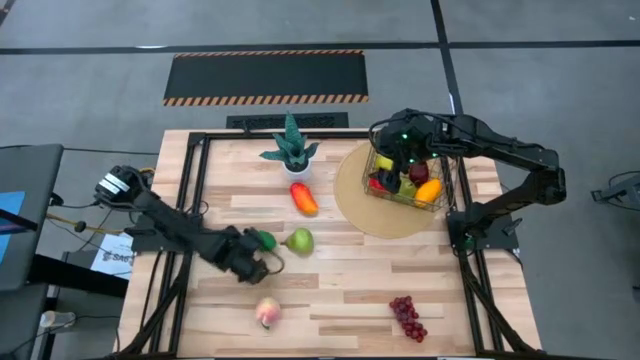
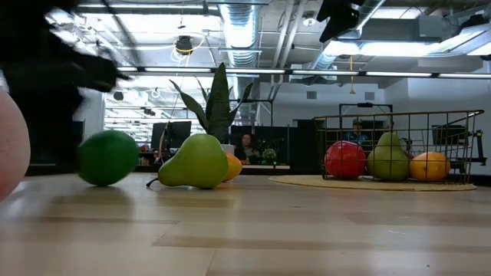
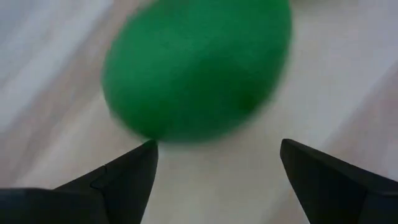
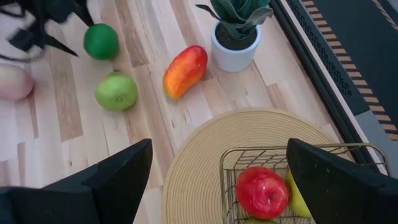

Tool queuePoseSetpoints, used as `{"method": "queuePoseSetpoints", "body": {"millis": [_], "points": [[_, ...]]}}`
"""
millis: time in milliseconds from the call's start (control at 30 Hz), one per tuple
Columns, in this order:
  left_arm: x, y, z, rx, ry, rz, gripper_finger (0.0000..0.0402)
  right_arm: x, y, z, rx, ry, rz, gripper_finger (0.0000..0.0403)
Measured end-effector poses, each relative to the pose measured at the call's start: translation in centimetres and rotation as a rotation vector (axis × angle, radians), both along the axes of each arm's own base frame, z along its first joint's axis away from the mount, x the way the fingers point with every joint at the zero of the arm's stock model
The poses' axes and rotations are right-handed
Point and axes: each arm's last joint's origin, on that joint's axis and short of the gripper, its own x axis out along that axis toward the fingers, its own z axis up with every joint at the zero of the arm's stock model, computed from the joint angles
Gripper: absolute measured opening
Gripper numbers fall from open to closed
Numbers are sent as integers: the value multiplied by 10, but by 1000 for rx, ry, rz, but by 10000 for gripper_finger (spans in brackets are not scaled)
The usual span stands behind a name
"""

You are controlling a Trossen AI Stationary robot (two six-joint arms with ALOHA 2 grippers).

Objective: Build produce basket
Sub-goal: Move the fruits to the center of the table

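A dark green round fruit rests on the wooden table, just left of a light green pear. My left gripper stands open over the table just short of the green fruit, on its near-left side, fingers slanting down, nothing between them. The brass wire basket stands on a round tan mat at the far right and holds a red apple and other produce. My right gripper hangs open above the basket.
An orange-red mango lies left of the mat. A peach and purple grapes lie near the front edge. A potted green plant stands at the far edge. A black frame runs along the table's sides.
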Motion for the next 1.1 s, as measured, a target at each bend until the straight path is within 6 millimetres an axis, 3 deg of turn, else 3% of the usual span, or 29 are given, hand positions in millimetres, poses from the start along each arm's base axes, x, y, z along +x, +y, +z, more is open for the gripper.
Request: {"method": "queuePoseSetpoints", "body": {"millis": [267,700,867,967,1100], "points": [[42,21,-20,-9,-27,-205,327,0,0,0,9,1,-10,386],[100,49,2,64,-386,-383,327,1,0,0,31,-17,-39,386],[114,52,10,32,-481,-492,327,1,0,1,37,-21,-47,386],[115,52,18,24,-415,-552,327,1,0,1,47,-25,-58,386],[101,52,43,2,-265,-557,327,1,0,1,52,-25,-64,386]]}}
